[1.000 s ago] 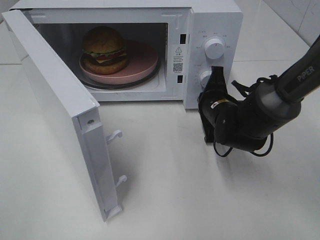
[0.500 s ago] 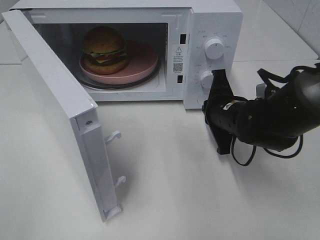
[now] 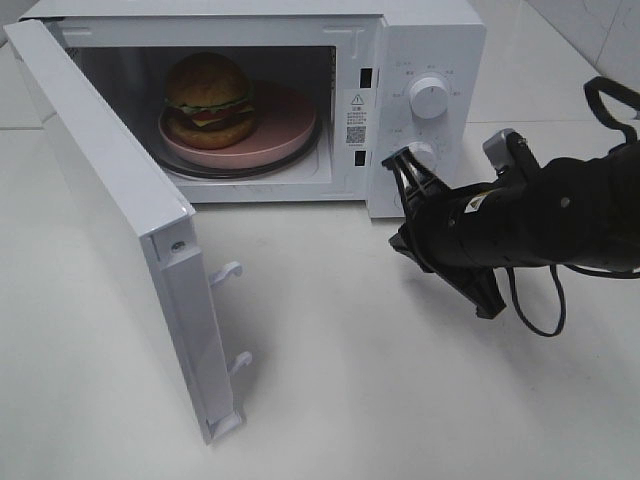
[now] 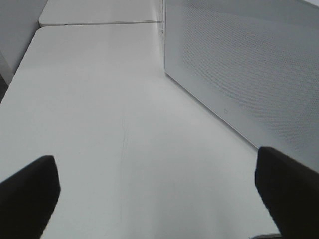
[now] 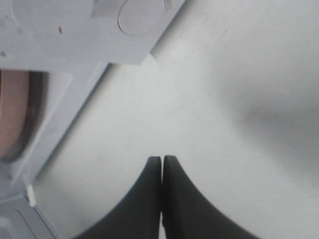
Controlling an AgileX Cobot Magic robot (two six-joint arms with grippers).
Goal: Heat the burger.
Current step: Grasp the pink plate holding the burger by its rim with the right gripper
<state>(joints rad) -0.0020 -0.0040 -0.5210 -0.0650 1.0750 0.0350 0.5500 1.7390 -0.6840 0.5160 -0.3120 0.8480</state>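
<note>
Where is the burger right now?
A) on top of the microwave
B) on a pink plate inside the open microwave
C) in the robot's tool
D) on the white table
B: the burger sits on the pink plate inside the microwave, whose door stands open.

White tabletop (image 3: 400, 400), even light, pale tiles (image 3: 612, 30) far bkgd.

Bright, even, diffuse light from above. White surface (image 3: 330, 400) near washed out, little texture. Soft grey shadow lay below right arm (image 3: 560, 215), toward 5 o'clock of high view; fainter one beside microwave (image 3: 440, 40) door. Oven cavity dimmer; burger (image 3: 208, 90) bun carried weak sheen. High view sharp. Wrist view of right claw (image 5: 162, 160) blurred throughout, fingers black silhouettes. Tips of left claw (image 4: 155, 162) dark, soft-edged.
</note>
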